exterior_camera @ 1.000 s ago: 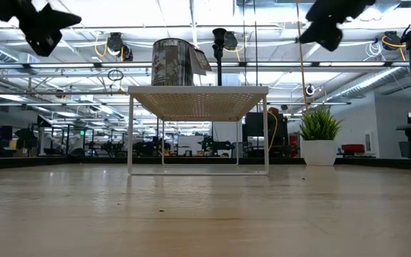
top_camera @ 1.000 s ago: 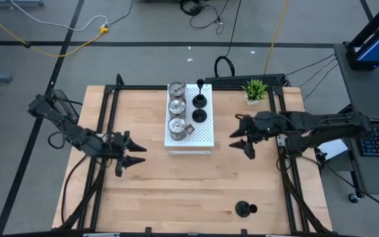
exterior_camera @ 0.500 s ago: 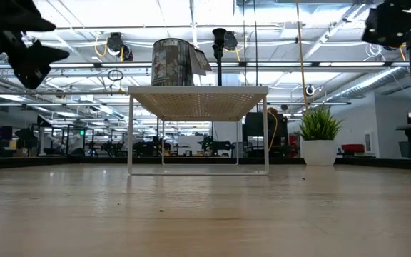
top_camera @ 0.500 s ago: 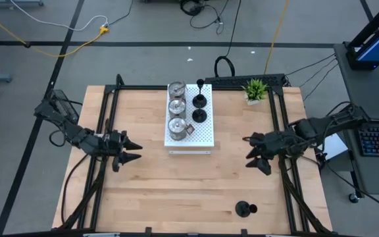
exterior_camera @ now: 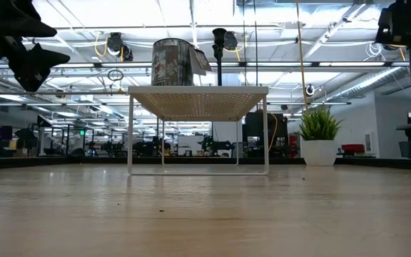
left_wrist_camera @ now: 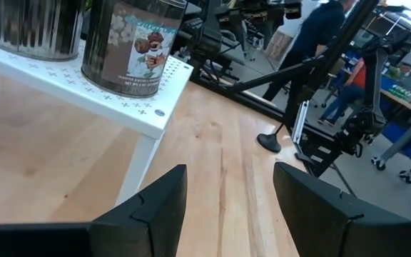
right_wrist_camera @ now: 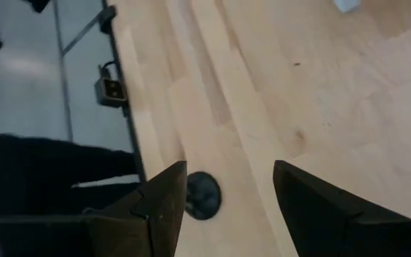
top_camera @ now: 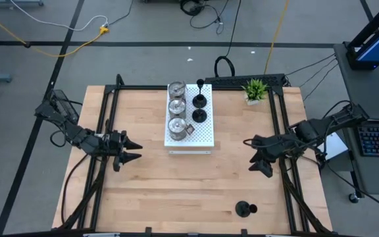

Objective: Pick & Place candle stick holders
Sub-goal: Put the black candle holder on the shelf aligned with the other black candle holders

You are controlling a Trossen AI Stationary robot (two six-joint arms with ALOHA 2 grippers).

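Observation:
Three silver cans [top_camera: 176, 106] stand in a row on the white perforated board [top_camera: 199, 137], with two black candle stick holders [top_camera: 200, 108] beside them on its far right part. A third black holder [top_camera: 245, 209] stands on its round base on the table near the front edge. My left gripper [top_camera: 137, 151] hangs open to the left of the board, pointing at it; its wrist view shows the nearest silver can [left_wrist_camera: 130, 46]. My right gripper [top_camera: 250, 153] hangs open to the right of the board, tipped downward, and its wrist view shows the lone black holder [right_wrist_camera: 204, 194] below.
A small green potted plant [top_camera: 254, 89] stands at the far right corner. The board stands raised on thin legs [exterior_camera: 130, 135]. Black frame rails [top_camera: 108, 125] run along both sides of the table. Bare wood lies between the board and the near edge. People show in the room beyond [left_wrist_camera: 320, 36].
My right gripper has swung toward the table's right and near edges, away from the board, rolling and tipping as it went. My left gripper has sunk and drawn a little back toward the left edge. Both stayed open. No holder has moved.

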